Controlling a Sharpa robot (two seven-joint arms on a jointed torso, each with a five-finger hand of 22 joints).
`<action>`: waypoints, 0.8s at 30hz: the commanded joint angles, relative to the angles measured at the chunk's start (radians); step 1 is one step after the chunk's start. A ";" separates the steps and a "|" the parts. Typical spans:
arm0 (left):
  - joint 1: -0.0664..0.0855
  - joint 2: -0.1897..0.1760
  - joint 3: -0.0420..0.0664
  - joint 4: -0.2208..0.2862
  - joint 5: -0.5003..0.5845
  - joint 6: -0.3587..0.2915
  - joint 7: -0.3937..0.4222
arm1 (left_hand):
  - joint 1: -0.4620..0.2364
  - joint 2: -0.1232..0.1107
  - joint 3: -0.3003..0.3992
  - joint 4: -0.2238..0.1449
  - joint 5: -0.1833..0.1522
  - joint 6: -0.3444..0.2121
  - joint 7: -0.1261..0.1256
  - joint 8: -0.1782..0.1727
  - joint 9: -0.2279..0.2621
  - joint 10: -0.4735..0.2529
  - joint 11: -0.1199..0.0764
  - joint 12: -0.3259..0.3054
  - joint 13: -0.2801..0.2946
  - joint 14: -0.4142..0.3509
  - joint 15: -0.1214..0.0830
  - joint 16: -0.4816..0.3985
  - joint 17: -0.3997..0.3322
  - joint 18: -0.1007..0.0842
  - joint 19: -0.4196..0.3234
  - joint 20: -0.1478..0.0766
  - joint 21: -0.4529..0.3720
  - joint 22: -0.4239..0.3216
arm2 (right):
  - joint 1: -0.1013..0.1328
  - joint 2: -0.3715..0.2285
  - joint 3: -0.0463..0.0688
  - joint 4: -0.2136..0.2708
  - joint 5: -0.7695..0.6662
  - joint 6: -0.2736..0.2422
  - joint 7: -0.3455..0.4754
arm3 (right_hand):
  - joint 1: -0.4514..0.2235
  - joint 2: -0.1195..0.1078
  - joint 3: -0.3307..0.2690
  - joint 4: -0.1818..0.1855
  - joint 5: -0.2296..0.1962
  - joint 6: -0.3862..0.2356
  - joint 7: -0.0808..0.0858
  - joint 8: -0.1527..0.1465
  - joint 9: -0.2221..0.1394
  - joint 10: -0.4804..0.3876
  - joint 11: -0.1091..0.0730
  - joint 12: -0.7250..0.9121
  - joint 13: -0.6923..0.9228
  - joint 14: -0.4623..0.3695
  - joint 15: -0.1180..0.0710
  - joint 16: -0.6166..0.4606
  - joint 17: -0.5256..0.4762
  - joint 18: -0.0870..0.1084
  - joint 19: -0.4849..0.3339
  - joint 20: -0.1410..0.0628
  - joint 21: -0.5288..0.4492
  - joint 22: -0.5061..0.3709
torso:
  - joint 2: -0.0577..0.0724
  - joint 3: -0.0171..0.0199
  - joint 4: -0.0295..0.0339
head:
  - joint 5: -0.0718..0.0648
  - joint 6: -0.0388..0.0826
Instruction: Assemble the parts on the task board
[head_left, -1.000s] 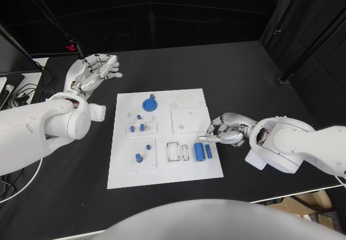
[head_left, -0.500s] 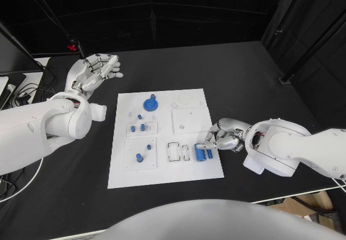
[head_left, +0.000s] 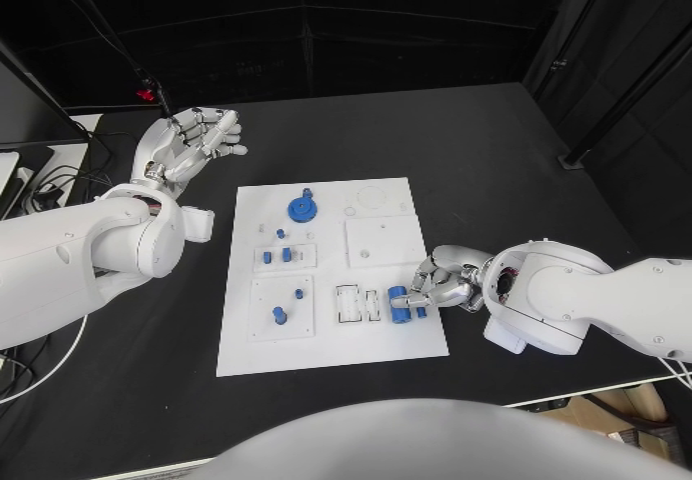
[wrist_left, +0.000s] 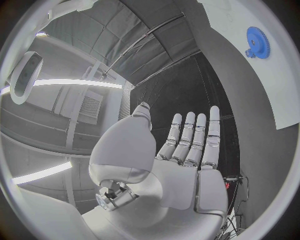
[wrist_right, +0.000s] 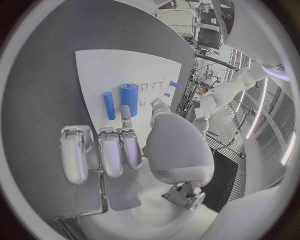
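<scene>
The white task board (head_left: 325, 345) lies mid-table. On it are a blue gear (head_left: 300, 208), small blue parts (head_left: 286, 255) standing in its left plates, and two blue cylinders lying at its right edge, a thick one (head_left: 398, 304) and a thin one (head_left: 420, 308). My right hand (head_left: 440, 281) hovers low at that edge. In the right wrist view one fingertip (wrist_right: 125, 111) touches the thick cylinder's (wrist_right: 129, 97) end, the thumb stands apart beside it, the other fingers are curled and nothing is held. The thin cylinder (wrist_right: 109, 105) lies alongside. My left hand (head_left: 191, 140) is raised beyond the board's far left corner, fingers (wrist_left: 195, 135) straight and empty.
Two rectangular slots (head_left: 356, 303) sit just left of the cylinders, and a square white plate (head_left: 381, 241) lies behind them. The gear (wrist_left: 256, 37) also shows on the board (wrist_left: 278, 85) in the left wrist view. Cables (head_left: 32, 190) hang at the table's left edge.
My right hand has slid down along the board's right edge, closer to the two blue cylinders. The cylinders and the left hand have stayed put.
</scene>
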 joint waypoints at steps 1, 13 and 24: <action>0.001 0.000 0.001 0.001 0.001 0.012 0.005 | -0.002 0.009 -0.007 0.001 0.003 -0.008 0.110 0.006 -0.001 -0.007 -0.002 0.002 -0.001 -0.002 -0.005 0.004 -0.002 -0.008 0.004 0.001 0.004 0.001 | 0.001 0.010 0.000 -0.004 -0.006 0.033 -0.037 | -0.005 0.008 -0.006 0.001 -0.006 -0.001 0.008 -0.007 -0.002 0.106 0.001 0.002 0.263 0.106 0.001 0.002 0.263 -0.007 0.106 -0.001 0.003 0.263 | 0.000 0.0000 -0.0014 | 0.008 0.000; 0.001 -0.002 0.001 0.003 0.001 0.011 0.005 | -0.002 0.009 -0.008 0.001 0.003 -0.008 0.110 0.006 -0.001 -0.007 -0.002 0.003 -0.001 -0.003 -0.005 0.004 -0.002 -0.008 0.004 0.001 0.005 0.001 | 0.001 0.044 0.000 -0.025 -0.006 0.046 -0.053 | -0.001 0.035 -0.009 -0.001 -0.023 -0.015 0.017 -0.039 -0.011 0.106 0.009 0.002 0.263 0.106 0.010 0.002 0.263 -0.007 0.106 0.007 0.003 0.263 | 0.000 -0.0007 0.0007 | 0.008 0.000; 0.001 -0.002 0.001 0.003 0.001 0.013 0.005 | -0.002 0.009 -0.008 0.001 0.003 -0.008 0.110 0.006 -0.001 -0.007 -0.002 0.003 -0.001 -0.003 -0.005 0.004 -0.002 -0.008 0.004 0.001 0.005 0.001 | 0.001 0.090 0.000 -0.058 -0.006 0.035 -0.052 | 0.015 0.052 -0.016 -0.003 -0.023 -0.042 0.026 -0.075 -0.025 0.106 0.017 0.002 0.263 0.106 0.018 0.002 0.263 -0.007 0.106 0.016 0.003 0.263 | 0.001 0.0003 0.0007 | 0.007 0.000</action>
